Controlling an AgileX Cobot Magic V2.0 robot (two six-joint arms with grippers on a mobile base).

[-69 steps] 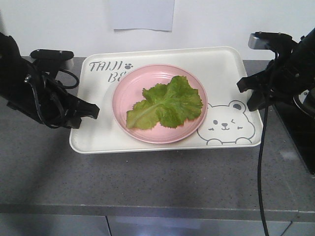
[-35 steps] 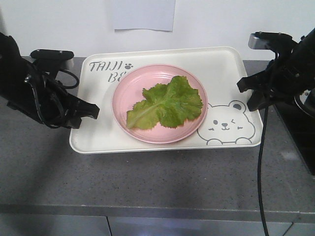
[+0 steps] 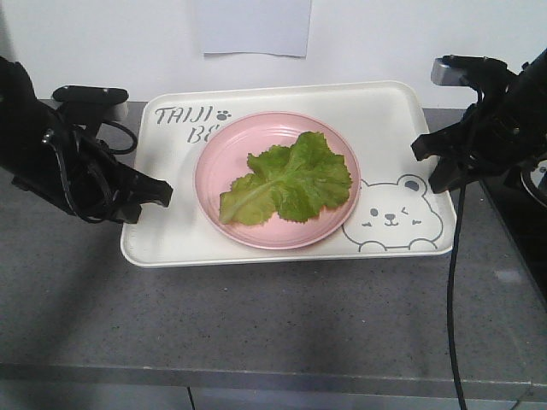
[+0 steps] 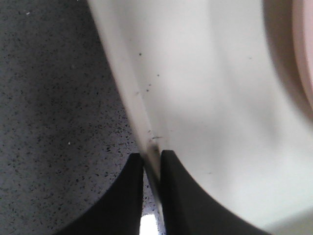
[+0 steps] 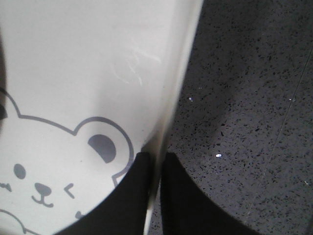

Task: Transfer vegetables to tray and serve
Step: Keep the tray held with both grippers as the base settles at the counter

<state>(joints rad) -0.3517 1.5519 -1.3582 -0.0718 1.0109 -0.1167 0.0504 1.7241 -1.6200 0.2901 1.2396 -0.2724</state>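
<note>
With both short ends pinched, the tray (image 3: 171, 235) is held across its long axis by the 2 arms.

The left gripper (image 4: 152, 169) is clamped narrow on the left rim, the right gripper (image 5: 155, 171) likewise on the rim by the bear, so neither arm is nearer. The vegetables (image 3: 286, 179) are lying on a pink plate (image 3: 224, 149) mid-tray, above the grey counter (image 3: 273, 316). A level, matched carry is probably what's needed next.

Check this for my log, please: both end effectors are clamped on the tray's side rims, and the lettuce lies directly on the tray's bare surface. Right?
Not quite. The lettuce lies on the round pink plate, which sits on the tray, as the front view shows. The rest holds: the left end effector and right end effector each pinch a side rim in the wrist views.
</note>
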